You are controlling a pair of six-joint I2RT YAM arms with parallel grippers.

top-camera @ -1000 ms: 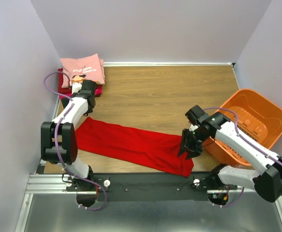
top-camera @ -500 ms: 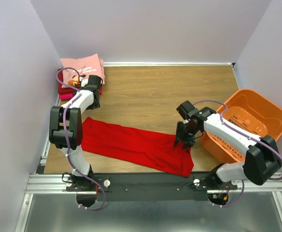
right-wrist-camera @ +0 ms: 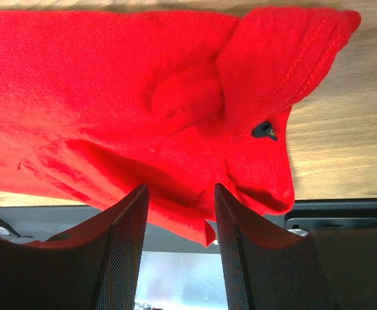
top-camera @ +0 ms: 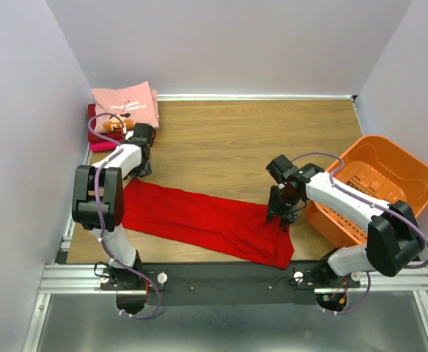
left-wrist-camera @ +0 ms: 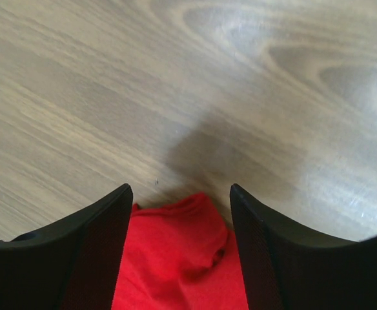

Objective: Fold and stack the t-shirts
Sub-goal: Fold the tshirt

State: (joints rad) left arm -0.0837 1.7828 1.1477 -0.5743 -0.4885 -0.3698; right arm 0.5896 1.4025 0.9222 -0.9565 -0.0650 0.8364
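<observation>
A plain bright red t-shirt (top-camera: 207, 224) lies as a long crumpled band across the near part of the wooden table. My left gripper (top-camera: 142, 170) is open at its far left corner. In the left wrist view the red cloth (left-wrist-camera: 175, 258) lies between the spread fingers of the gripper (left-wrist-camera: 181, 190), not pinched. My right gripper (top-camera: 278, 217) is open just above the shirt's right end. The right wrist view shows the gripper (right-wrist-camera: 179, 187) over bunched red cloth (right-wrist-camera: 111, 97) with a hem. A folded light pink printed tee (top-camera: 126, 103) tops a stack on dark red and magenta tees (top-camera: 98, 136) at the back left.
An orange plastic basket (top-camera: 390, 183) stands at the right edge, close behind my right arm. The shirt's right end reaches the table's front edge and the black rail (right-wrist-camera: 343, 210). Walls close in the left, back and right.
My left gripper has moved down and slightly right to the red shirt's left corner. My right gripper has shifted slightly away over the shirt's right end.
</observation>
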